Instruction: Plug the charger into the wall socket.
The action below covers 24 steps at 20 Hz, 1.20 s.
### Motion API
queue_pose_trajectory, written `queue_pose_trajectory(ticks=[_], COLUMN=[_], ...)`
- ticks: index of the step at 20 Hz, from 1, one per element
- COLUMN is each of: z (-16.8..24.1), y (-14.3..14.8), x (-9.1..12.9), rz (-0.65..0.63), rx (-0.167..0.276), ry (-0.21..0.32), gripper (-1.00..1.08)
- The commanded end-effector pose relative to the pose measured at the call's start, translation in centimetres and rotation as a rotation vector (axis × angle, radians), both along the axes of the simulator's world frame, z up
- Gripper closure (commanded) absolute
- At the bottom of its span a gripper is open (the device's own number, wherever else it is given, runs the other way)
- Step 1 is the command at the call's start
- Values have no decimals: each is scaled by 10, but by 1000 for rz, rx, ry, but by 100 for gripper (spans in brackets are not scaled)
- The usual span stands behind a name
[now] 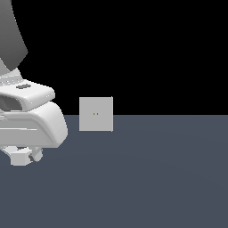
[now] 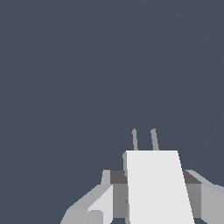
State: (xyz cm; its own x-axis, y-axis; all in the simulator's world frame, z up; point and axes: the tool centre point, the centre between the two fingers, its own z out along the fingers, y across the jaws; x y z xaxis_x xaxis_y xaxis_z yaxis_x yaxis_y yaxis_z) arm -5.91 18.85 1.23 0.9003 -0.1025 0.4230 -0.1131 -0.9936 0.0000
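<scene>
One charger (image 2: 153, 183), pinched between the jaws of the gripper (image 2: 154, 194), rides with its two prongs (image 2: 144, 139) pointing out ahead, well apart from one wall socket (image 1: 95, 114).

Two grey fingers (image 2: 117, 192) press against the block's flanks in the wrist view, and only bare floor (image 2: 87, 65) lies beyond the prong tips, so the plate is not yet in front of the jaws. Judged from the exterior view, the arm (image 1: 31, 120) sits to the exterior view's left of the upright plate; doing this step well likely means squaring both prongs to the two orange-brown holes (image 1: 95, 114), matching their height, then advancing straight without twisting the block.
</scene>
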Motion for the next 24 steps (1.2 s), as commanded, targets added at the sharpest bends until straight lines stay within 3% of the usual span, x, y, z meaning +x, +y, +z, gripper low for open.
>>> queue_pose_trajectory(ticks=[1,12,24], z=[-1,7,58], y=[2,-11,-83], x=[0,2,16], rz=[3,-4,-29], rx=[0,0,-2], ry=[-1,-1,-3], gripper=[108,108,108])
